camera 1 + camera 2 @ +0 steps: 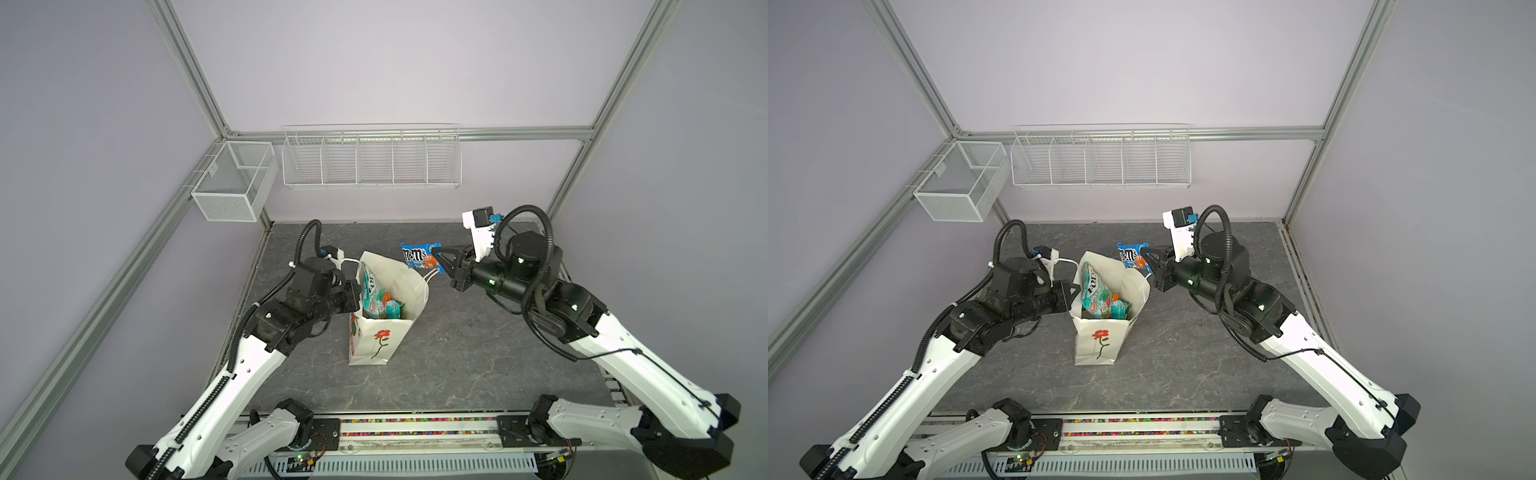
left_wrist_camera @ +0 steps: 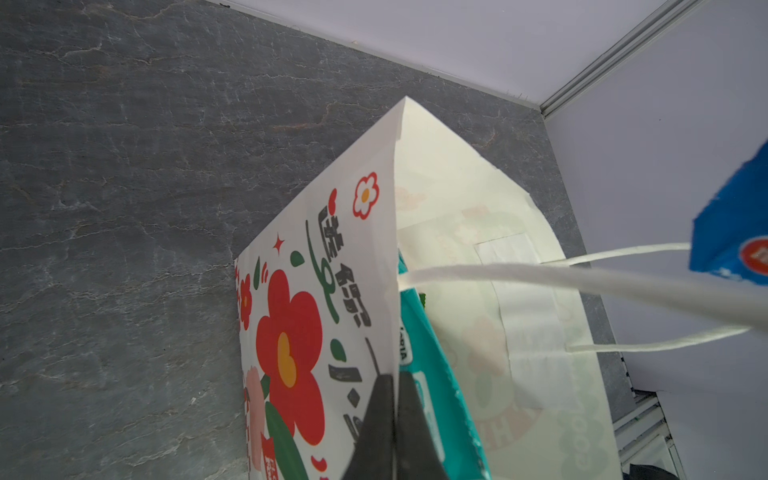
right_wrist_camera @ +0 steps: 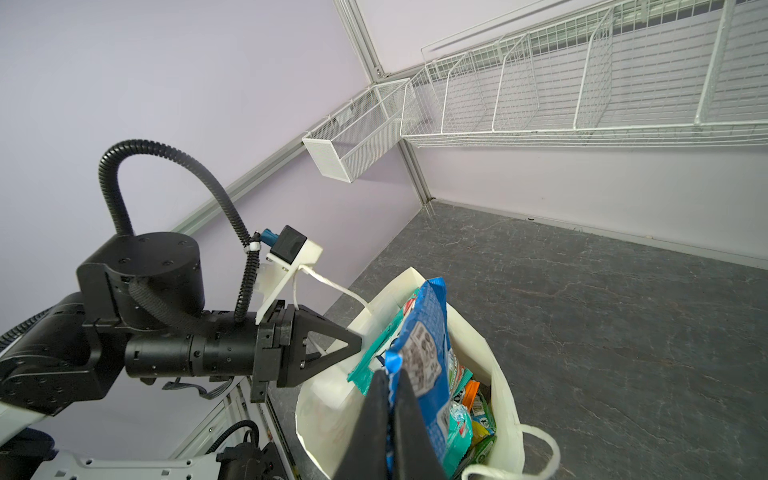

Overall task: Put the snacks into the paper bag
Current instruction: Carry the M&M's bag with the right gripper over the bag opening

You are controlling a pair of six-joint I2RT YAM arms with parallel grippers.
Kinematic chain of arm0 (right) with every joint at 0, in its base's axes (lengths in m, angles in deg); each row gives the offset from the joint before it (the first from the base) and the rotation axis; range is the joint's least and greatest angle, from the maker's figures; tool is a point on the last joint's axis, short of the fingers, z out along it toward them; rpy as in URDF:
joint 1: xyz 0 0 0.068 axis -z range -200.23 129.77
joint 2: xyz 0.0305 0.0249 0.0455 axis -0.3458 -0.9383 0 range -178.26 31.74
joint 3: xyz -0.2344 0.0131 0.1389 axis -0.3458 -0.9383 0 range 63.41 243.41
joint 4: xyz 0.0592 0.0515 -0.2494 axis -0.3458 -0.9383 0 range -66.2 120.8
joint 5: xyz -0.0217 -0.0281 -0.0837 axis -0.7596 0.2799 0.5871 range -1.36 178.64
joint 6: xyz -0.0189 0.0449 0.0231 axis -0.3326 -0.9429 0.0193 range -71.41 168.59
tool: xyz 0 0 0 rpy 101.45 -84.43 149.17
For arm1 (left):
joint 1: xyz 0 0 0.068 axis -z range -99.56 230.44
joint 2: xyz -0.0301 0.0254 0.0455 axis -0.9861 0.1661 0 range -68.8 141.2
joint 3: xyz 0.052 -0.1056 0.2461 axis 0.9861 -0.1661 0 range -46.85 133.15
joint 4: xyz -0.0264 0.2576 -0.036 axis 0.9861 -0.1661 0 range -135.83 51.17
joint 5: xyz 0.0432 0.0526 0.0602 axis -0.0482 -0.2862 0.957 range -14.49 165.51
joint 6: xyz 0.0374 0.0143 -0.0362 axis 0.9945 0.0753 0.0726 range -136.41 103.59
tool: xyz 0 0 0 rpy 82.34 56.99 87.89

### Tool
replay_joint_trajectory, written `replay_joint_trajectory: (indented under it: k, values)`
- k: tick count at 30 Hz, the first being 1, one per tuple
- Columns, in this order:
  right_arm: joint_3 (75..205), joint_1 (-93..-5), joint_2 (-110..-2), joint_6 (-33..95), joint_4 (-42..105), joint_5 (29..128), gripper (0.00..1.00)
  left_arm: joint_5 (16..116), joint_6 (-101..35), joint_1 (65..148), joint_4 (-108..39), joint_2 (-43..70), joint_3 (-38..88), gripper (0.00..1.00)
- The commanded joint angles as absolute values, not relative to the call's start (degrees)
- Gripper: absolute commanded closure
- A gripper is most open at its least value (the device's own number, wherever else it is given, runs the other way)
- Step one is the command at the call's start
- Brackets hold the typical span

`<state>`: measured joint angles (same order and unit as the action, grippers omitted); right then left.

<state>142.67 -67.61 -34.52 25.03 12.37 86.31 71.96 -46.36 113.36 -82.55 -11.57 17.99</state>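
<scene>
My left gripper (image 1: 356, 293) pinches the paper bag (image 1: 376, 340) rim; right gripper (image 1: 437, 252) pinches the candy pack (image 1: 417, 255) above the far edge.

The paper bag (image 1: 376, 345) is matt white paper with flat printed flowers, and its handles (image 2: 540, 277) are twisted white cord. The M&M's pack (image 1: 417, 254) and teal bag (image 1: 371, 287) are glossy, crinkled film. The table (image 1: 457, 365) looks like matt, veined grey stone. The rack (image 1: 370, 166) is white-coated wire, and the basket (image 1: 226, 195) is fine white mesh.
</scene>
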Motion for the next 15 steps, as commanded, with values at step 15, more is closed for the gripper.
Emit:
replay_joint_trajectory:
  k: [15]
  values:
    - [146.4,-70.6,-38.2,29.9,9.1,89.3,0.91,71.0,-47.5,116.3,-77.8,-10.9,21.6,1.00]
